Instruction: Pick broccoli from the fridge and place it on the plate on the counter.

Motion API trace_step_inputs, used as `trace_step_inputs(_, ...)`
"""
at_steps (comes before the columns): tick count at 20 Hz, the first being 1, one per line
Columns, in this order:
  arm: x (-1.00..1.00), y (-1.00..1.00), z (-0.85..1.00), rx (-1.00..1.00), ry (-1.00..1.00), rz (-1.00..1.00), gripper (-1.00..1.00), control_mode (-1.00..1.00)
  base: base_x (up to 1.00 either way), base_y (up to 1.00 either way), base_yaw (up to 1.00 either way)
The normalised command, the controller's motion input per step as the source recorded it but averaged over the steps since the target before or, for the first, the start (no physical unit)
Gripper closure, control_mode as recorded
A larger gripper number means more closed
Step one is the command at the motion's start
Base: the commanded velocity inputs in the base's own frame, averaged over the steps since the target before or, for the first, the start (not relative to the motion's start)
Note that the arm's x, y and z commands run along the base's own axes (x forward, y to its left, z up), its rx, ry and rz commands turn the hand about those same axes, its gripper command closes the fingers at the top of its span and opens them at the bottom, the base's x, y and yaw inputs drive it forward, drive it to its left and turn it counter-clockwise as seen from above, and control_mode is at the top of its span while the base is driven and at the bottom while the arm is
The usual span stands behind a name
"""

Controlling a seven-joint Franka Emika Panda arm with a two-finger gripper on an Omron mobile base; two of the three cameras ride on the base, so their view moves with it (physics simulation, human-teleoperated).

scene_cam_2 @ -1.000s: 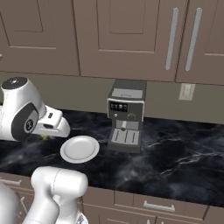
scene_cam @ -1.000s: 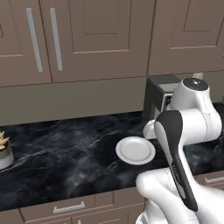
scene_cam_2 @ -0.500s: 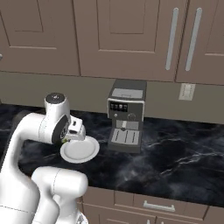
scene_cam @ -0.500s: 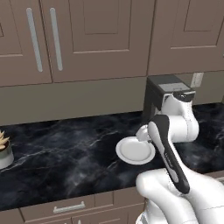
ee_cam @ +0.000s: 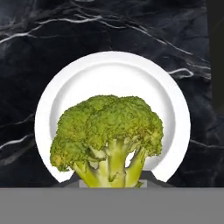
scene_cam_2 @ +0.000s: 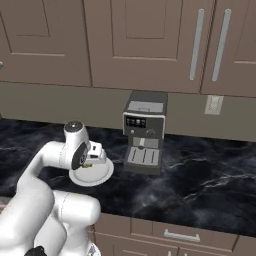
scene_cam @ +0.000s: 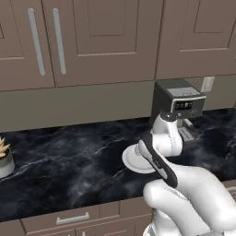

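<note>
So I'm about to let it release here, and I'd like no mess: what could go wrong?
1. The gripper holds the broccoli above the plate; if dropped, the rounded head may roll off onto the counter.
2. In the hand view the broccoli sits roughly over the plate's middle, so it is unlikely to land on the edge.
3. The coffee machine stands close by; a wide retreat could clip it.

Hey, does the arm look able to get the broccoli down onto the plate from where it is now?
Probably yes. The gripper is shut on the broccoli right above the plate, whose white surface looks bare. The coffee machine stands off to one side.
</note>
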Motion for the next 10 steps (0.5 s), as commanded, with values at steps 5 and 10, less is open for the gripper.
trace_step_inputs(5,0.52,0.00,-0.39,-0.01,0.00,0.00,1.00,-1.00,0.00,0.00,0.00)
trace_step_inputs(10,0.40,0.00,-0.63,0.00,0.04,0.00,1.00,-1.00,0.00,0.00,0.00)
